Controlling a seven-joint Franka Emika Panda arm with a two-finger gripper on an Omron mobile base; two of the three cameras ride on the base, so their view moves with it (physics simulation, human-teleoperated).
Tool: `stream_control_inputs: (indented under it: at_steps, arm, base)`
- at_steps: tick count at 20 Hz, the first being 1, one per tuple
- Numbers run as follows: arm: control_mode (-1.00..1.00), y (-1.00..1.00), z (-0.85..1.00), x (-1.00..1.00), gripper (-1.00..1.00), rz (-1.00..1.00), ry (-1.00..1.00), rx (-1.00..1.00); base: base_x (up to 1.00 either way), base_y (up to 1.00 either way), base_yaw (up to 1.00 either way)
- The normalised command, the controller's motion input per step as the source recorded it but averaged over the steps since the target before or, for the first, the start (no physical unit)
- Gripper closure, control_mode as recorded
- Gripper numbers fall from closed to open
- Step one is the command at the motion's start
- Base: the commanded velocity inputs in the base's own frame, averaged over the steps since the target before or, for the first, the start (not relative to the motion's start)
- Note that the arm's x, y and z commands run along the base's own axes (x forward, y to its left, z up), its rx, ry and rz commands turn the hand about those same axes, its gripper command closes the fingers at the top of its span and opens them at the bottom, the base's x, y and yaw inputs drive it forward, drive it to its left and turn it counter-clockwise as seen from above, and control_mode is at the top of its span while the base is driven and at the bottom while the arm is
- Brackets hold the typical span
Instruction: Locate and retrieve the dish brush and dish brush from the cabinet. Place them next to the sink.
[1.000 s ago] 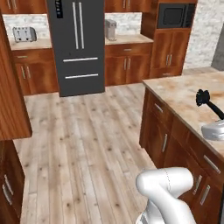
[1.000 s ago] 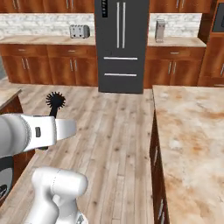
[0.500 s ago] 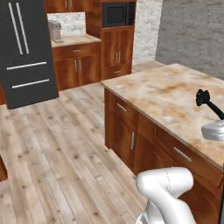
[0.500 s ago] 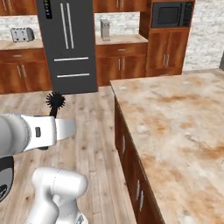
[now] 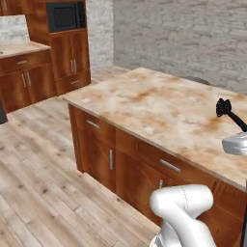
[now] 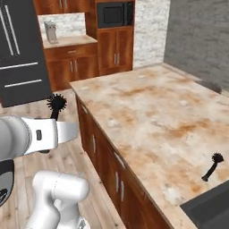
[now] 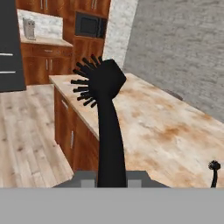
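Observation:
My gripper [image 7: 111, 177] is shut on the thin handle of a black dish brush [image 7: 105, 109], whose round bristly head points up. The same held dish brush [image 6: 57, 103] stands above the white hand at the left of the right base view, and the brush [image 5: 224, 108] shows at the right edge of the left base view. A second black dish brush [image 6: 211, 165] lies on the marble island counter [image 6: 147, 112], just beyond the corner of the dark grey sink [image 6: 210, 210]. In the hand view this lying brush [image 7: 213, 171] shows at the lower right. Wooden cabinets are in view.
The island has wooden drawer fronts with silver handles [image 5: 169, 165] along its side. A black fridge [image 6: 20, 49], a built-in microwave [image 6: 115, 14] and a back counter [image 6: 67, 41] stand across the wooden floor [image 5: 38, 183]. A grey stone wall [image 5: 183, 34] rises behind the island.
The whole picture has swung: the base has turned, so the fridge slid off to the left and the island counter with the lying brush came into view. The gripper still holds its brush.

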Motion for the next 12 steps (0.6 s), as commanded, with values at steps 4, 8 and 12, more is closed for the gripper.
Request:
stream_control_inputs:
  at_steps: [4, 8, 12]
  arm:
    - [1.0, 0.0, 0.0, 0.0, 1.0, 0.0, 0.0, 0.0]
    - [1.0, 0.0, 0.0, 0.0, 1.0, 0.0, 0.0, 0.0]
    - [1.0, 0.0, 0.0, 0.0, 1.0, 0.0, 0.0, 0.0]
  base:
    - [0.0, 0.0, -0.49]
    - [0.0, 0.0, -0.5]
    - [0.0, 0.0, -0.5]
